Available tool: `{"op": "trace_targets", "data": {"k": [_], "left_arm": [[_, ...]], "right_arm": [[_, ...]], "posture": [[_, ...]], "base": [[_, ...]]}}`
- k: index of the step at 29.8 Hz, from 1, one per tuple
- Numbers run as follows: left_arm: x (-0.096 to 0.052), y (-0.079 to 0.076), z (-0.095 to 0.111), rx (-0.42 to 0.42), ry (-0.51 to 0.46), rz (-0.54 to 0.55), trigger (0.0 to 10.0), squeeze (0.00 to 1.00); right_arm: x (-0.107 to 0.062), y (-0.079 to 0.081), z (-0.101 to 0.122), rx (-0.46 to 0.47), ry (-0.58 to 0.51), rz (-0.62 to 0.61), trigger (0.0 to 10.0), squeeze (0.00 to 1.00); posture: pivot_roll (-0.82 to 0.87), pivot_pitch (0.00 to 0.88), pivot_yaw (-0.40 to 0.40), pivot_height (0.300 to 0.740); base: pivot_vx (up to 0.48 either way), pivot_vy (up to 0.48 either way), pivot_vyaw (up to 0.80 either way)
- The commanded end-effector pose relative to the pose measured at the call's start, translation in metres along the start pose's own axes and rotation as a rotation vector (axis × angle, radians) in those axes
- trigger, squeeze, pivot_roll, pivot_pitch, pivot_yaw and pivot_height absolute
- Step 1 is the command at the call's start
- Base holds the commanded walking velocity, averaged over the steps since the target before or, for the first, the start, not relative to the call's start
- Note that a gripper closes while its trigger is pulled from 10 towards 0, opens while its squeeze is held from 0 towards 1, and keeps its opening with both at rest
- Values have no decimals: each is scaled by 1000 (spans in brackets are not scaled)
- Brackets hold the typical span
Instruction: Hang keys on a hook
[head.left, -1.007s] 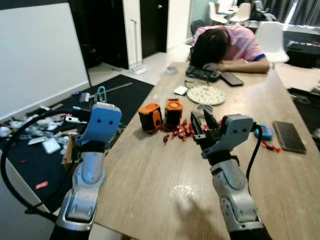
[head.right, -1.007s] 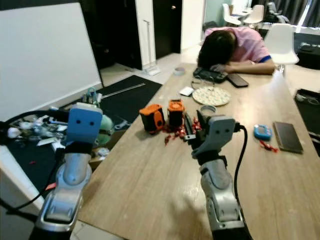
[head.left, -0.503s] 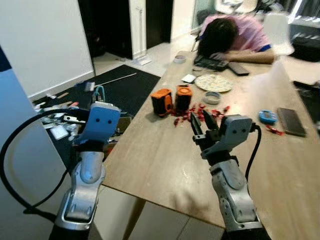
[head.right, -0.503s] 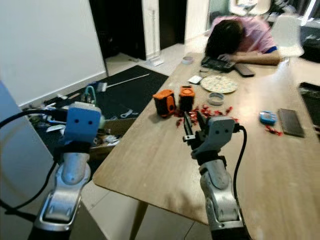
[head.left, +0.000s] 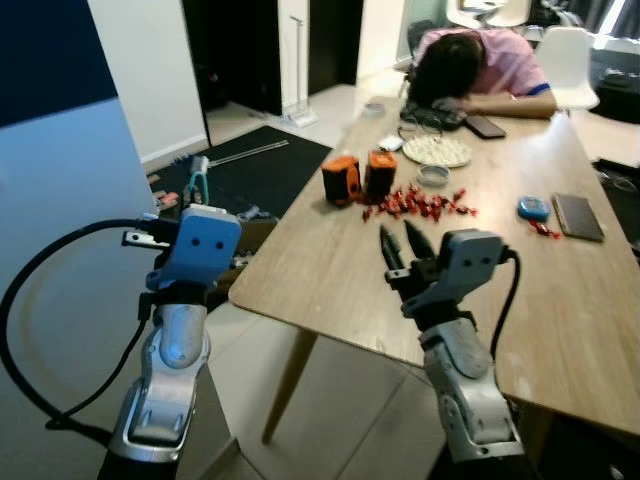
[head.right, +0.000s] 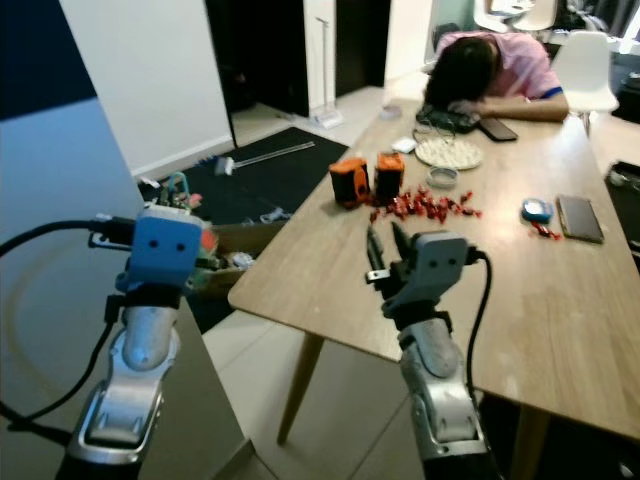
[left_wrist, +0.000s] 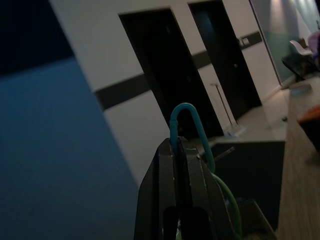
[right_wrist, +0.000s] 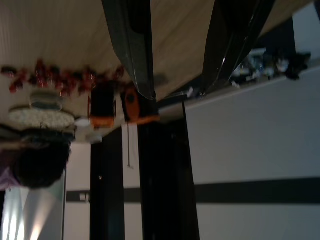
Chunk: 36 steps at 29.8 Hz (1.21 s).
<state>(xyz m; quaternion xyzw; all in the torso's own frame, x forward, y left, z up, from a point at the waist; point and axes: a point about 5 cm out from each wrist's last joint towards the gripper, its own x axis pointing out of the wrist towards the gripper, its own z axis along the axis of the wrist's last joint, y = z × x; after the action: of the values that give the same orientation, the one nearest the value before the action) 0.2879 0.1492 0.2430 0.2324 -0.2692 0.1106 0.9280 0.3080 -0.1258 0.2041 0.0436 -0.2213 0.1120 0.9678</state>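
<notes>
A teal carabiner loop (left_wrist: 187, 130) with a green cord behind it sticks up from my left gripper (left_wrist: 176, 145), which is shut on it. The same teal carabiner loop (head.left: 199, 178) pokes out above the blue wrist housing, held up at the left beside the table's near corner. The keys themselves are hidden. My right gripper (head.left: 400, 240) hovers over the near edge of the wooden table (head.left: 330, 290). It stands open, its fingers (right_wrist: 140, 60) spread with nothing between them.
A blue-grey wall panel (head.left: 60, 200) stands close on the left. Two orange devices (head.left: 342, 180), red sweet wrappers (head.left: 420, 203), a plate (head.left: 435, 150) and a phone (head.left: 578, 215) lie on the table. A person (head.left: 470, 70) slumps over the far end. A cluttered black mat (head.left: 250, 165) covers the floor.
The camera has backed away and turned left: the table now lies farther off and the blue-grey panel has come into view. Both grippers keep their pose and grip.
</notes>
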Motion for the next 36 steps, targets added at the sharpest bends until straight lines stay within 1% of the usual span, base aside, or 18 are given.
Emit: {"op": "trace_targets", "data": {"k": [1,33,36], "left_arm": [[-2,2,-1,11,8,11,10000,0],[-3,2,-2,20,15,12,10000,0],[-4,2,-2,19,13,11,10000,0]], "right_arm": [[0,5,-1,13,2,16,10000,0],[1,7,-4,17,12,33,10000,0],[1,8,-4,18,12,33,10000,0]], "posture": [[117,79,8,740],[125,85,6,740],[125,85,6,740]], "base": [[-289,0,0],[-288,0,0],[-80,0,0]]}}
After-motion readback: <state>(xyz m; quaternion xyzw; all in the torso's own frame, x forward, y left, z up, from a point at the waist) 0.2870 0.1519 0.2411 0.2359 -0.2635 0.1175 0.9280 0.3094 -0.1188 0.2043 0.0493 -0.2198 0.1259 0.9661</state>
